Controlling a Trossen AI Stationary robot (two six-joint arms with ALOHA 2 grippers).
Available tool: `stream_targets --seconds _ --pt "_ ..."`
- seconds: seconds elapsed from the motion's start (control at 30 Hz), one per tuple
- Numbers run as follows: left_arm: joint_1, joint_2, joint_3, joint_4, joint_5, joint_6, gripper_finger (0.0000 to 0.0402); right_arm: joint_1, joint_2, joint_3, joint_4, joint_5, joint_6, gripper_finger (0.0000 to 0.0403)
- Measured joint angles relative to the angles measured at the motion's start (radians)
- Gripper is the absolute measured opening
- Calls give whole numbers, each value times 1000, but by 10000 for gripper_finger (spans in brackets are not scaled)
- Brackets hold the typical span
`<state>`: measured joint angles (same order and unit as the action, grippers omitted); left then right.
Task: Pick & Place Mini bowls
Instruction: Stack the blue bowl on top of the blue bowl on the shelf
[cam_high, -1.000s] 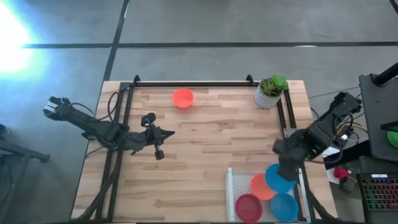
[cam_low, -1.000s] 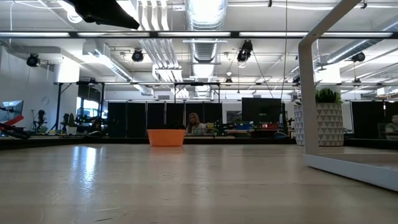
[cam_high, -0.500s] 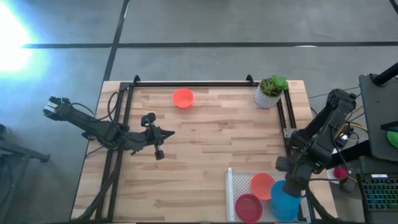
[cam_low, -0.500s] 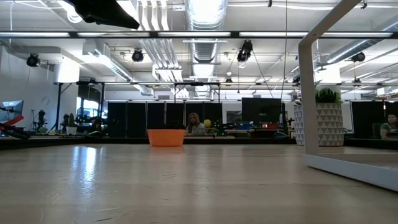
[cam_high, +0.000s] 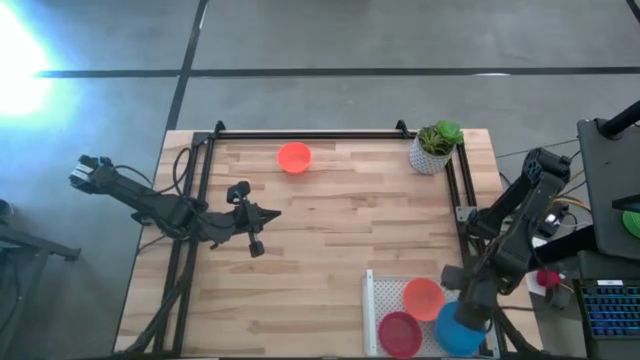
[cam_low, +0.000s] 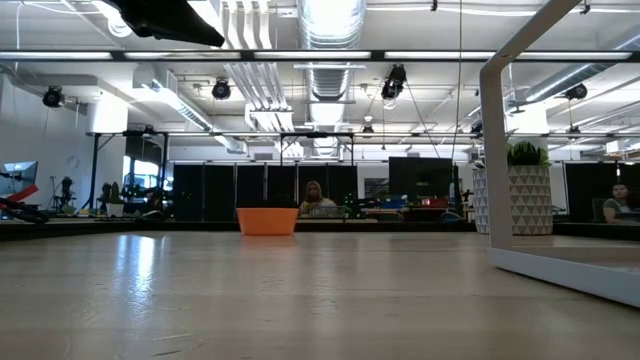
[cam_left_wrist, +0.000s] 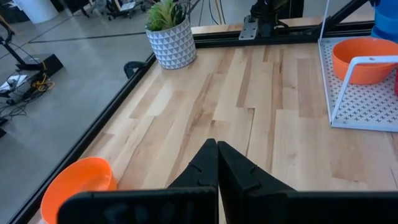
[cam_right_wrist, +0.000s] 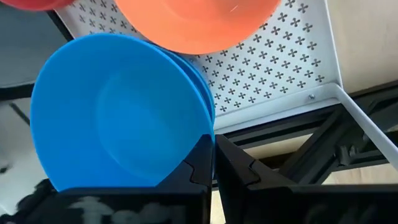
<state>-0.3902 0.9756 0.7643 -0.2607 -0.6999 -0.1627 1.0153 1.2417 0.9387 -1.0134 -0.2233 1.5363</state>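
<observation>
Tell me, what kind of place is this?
Probably a robotics lab or workshop: a wooden table with two robot arms, exposed ceiling ducts, and desks with screens where people sit behind.

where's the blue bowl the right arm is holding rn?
High view: blue bowl sits pinched in the right gripper over the white rack, near right corner, beside the orange bowl and red bowl.

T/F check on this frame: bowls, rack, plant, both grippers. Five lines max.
1. The right gripper is shut on a blue bowl at the white rack. True.
2. The left gripper holds an orange bowl. False: it is shut on nothing, above bare table.
3. A red bowl lies in the rack. True.
4. The plant stands inside the rack. False: it stands at the far right corner.
5. Every bowl is in the rack. False: one orange bowl sits alone near the far edge.
</observation>
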Motion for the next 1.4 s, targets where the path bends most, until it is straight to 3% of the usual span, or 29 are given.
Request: stream_targets --seconds 0.63,0.8,1.4 --pt "0 0 0 7 -1 4 0 -1 188 82 8 -16 -122 9" --pt "0 0 0 7 0 3 0 -1 202 82 7 -66 -120 9" --pt "0 0 0 7 -1 6 0 -2 200 82 8 -67 2 12"
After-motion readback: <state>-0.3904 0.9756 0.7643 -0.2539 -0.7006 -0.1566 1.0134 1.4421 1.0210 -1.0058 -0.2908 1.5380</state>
